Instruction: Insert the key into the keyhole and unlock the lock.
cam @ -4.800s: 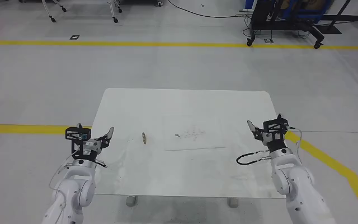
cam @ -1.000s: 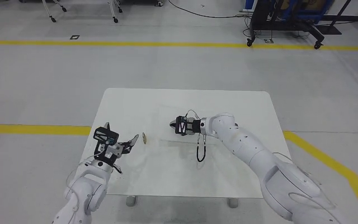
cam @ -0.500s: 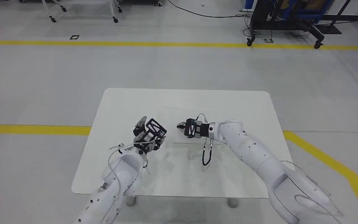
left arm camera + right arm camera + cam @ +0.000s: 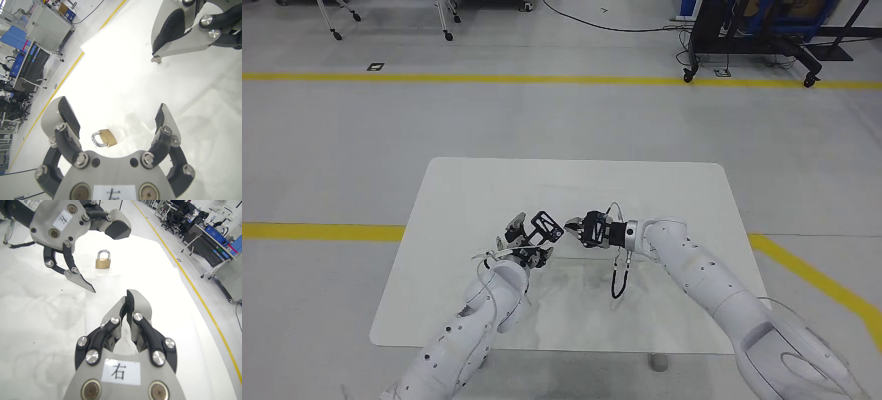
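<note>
Both hang over the desk (image 4: pixel 672 190): left claw (image 4: pixel 112 102) apart, near the lock (image 4: pixel 105 140); right claw (image 4: pixel 128 293) clamped on the key (image 4: pixel 156 59).

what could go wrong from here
1. The padlock lies loose on the table; the open left tool may nudge it away while closing.
2. Only a short key tip shows past the shut right tool, so it may twist or slip.
3. The tools are close and could collide.

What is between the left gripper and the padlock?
Nothing: in the left wrist view, bare white table lies between the open left gripper and the padlock.
</note>
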`<state>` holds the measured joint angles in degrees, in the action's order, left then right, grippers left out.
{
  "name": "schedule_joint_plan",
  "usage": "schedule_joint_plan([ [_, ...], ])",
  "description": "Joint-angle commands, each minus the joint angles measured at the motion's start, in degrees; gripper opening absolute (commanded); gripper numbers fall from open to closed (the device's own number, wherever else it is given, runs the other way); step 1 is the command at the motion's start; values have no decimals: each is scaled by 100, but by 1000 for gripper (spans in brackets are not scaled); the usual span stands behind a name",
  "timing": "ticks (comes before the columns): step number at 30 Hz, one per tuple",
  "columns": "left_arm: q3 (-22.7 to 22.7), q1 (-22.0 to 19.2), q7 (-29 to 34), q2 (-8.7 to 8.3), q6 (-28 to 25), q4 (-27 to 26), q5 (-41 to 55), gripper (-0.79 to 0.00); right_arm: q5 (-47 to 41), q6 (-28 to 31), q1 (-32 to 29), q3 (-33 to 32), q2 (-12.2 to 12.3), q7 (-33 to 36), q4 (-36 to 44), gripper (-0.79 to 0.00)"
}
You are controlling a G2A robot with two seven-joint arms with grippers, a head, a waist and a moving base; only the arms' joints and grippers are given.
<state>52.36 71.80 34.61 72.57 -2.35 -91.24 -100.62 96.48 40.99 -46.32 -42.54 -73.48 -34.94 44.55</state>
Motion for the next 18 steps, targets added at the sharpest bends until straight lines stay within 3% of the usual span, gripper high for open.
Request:
schedule_joint_plan([
  [1,-67,-80,26,39,25,117,24,0,-47,89,-45,-59,36,-87,40,-785],
  [12,-131,-328,96,180,40,488,225,0,-284,829,-111,-263,183,-767,-118,-785],
  [18,-70,-372,23,220,-23,610,362,0,-364,896,4,-235,150,-429,-259,-785],
])
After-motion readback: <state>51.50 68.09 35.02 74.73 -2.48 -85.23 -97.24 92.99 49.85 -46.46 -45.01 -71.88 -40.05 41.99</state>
